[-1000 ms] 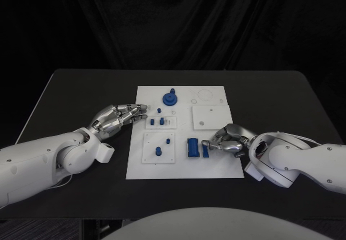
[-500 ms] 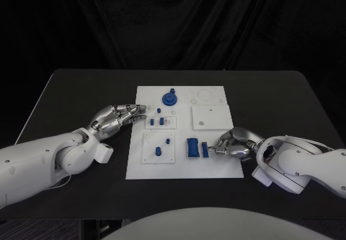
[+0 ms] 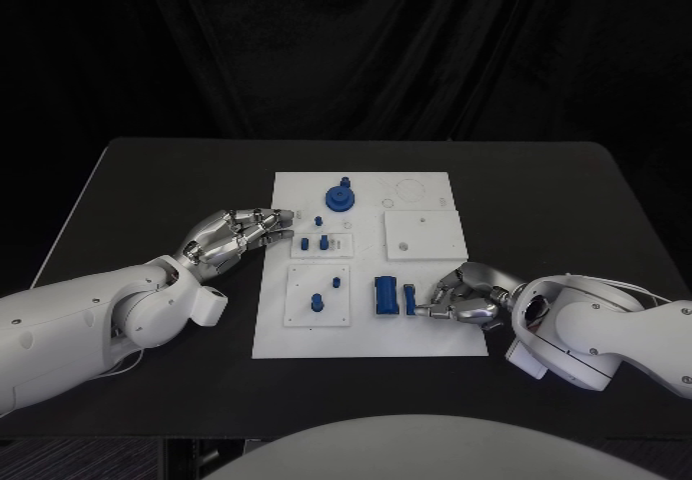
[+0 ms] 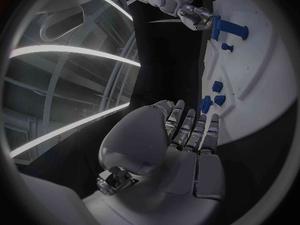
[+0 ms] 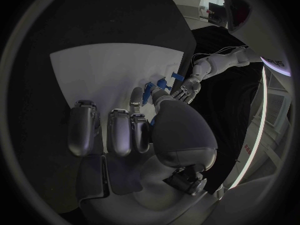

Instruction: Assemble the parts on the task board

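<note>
We see the task board (image 3: 368,335) lying in the middle of the black bench (image 3: 159,180), with small blue parts (image 3: 340,196) standing on it. Our right hand (image 3: 459,299) sits at the board's right edge beside a blue block (image 3: 387,295), its fingers (image 5: 136,99) touching a slim blue piece (image 3: 411,300) next to it; we cannot tell whether they pinch it. Our left hand (image 3: 231,236) rests at the board's left edge, fingers extended side by side, holding nothing.
</note>
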### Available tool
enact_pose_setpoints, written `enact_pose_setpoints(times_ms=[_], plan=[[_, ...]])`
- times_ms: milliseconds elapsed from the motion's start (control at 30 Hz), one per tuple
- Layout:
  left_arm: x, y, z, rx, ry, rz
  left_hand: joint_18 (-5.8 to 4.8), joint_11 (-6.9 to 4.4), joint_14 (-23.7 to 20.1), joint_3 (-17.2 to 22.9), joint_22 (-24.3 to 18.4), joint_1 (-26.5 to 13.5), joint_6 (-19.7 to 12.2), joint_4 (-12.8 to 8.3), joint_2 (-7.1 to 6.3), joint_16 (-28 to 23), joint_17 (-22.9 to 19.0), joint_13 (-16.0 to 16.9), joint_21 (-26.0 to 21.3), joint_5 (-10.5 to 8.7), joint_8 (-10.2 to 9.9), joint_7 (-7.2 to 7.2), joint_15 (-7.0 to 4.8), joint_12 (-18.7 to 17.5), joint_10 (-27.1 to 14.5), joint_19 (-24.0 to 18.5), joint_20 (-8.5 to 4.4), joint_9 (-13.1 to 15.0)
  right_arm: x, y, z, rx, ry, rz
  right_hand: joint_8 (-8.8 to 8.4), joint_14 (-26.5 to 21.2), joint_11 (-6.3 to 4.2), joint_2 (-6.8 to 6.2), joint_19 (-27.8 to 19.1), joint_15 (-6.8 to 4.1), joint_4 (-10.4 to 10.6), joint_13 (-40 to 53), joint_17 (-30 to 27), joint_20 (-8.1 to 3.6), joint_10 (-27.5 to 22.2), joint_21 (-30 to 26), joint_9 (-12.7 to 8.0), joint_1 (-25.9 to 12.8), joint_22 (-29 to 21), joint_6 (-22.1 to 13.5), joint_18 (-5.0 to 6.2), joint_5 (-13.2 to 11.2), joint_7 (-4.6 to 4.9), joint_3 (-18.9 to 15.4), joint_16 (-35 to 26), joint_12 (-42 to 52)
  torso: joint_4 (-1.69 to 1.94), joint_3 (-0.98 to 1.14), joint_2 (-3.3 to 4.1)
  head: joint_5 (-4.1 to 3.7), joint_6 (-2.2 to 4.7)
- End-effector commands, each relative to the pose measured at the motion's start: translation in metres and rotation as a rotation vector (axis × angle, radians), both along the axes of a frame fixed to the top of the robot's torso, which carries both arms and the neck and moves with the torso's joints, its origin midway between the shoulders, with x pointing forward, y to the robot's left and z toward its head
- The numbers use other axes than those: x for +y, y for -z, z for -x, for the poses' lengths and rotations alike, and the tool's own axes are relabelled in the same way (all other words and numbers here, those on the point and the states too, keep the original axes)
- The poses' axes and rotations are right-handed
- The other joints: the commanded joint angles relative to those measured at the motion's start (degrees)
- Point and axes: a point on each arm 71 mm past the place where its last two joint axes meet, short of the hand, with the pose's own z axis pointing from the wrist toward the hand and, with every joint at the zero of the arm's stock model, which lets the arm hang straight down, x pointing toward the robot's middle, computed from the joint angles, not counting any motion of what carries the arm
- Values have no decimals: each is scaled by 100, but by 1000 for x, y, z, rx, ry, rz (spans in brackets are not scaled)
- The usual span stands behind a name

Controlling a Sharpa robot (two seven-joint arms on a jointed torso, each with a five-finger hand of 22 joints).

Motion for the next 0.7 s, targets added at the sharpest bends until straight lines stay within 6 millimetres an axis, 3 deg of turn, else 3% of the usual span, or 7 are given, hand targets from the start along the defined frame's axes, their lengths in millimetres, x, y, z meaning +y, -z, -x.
enact_pose_setpoints(times_ms=[33,700], plan=[[-1,0,1,-3,7,14,-70,15,23,27,-9,-73,0,7,4,33,5,7,13,19,37,25,19,39,38,29,7,5,1,3,2,30,-17,26,39,320,-56,-13,191,-46,1,1508,-34,-43,597,-38,27,47,1043,-59,82,-63,1,-55,-40,16,12,1,2,-10,-1],[-3,1,0,0,12,16,-74,21,45,45,-18,-80,2,8,1,53,9,8,12,19,39,23,33,47,51,25,10,5,2,5,-4,8,-8,21,87,290,-54,6,157,-46,-96,1508,-182,-45,597,-138,92,223,1013,-175,100,-125,2,-66,-115,16,11,3,5,-4,-1]])
